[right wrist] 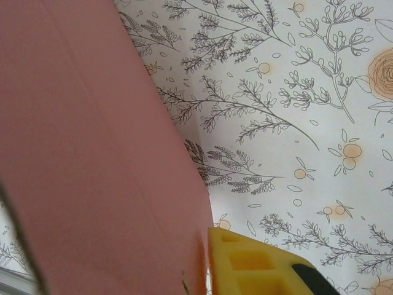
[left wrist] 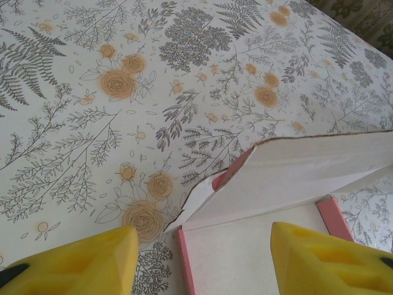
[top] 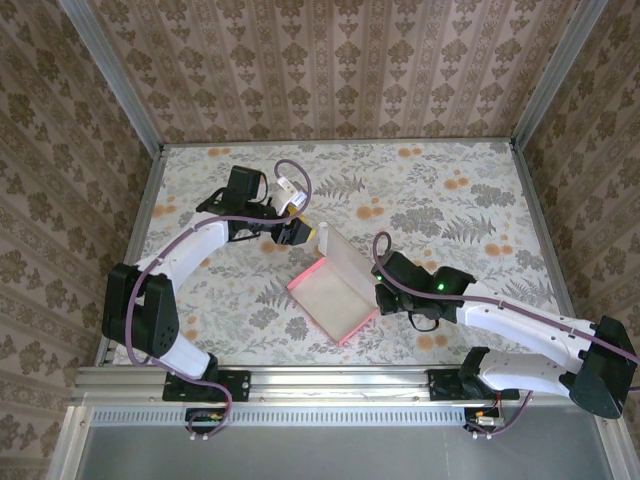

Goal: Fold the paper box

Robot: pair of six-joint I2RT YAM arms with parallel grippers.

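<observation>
Here, thin pink paper box [top: 333, 300], half-folded, off-white inside

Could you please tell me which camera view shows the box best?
Top external: the whole box, base flat, one flap raised. Left wrist shows that flap's pale inner side; right wrist, a close pink outer face.

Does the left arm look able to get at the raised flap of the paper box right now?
Probably yes: the left gripper is open, and the raised flap of the paper box stands just ahead of its fingers with nothing in between.
</observation>
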